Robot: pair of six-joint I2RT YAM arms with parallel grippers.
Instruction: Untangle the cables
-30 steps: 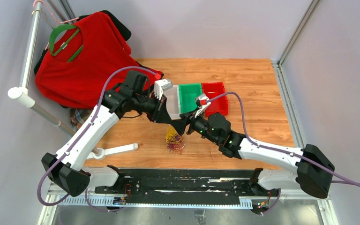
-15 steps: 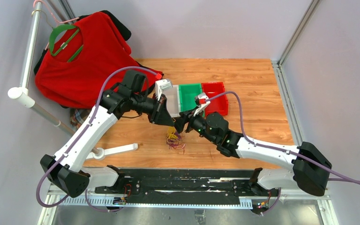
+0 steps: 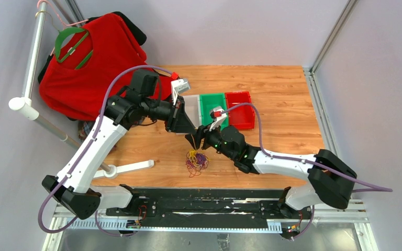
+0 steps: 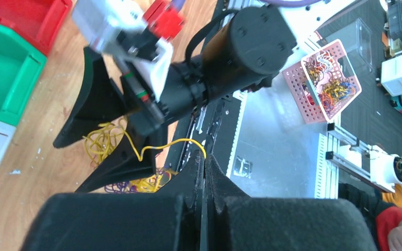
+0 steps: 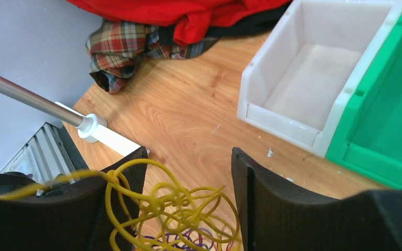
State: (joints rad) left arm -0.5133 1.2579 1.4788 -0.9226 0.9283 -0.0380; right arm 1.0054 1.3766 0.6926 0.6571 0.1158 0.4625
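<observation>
At the wide-spread, empty right fingers [image 5: 254, 204], the yellow tangle hangs lifted, the other cables [image 3: 194, 161] bunched on the tabletop [image 3: 288, 89], one yellow strand [image 4: 163, 144] pinched in the closed left fingers [image 4: 191, 183]; a hard pull risks cinching the knot or dragging the whole clump.

— How was the light?
— Bright, even, from above; the arms cast only soft shadows on the wooden table [image 3: 288, 89].
— And sharpness?
— The overhead view was crisp. In the left wrist view a white camera block [image 4: 104, 18] was smeared, and the black fingers [image 4: 110, 219] up close were out of focus.
</observation>
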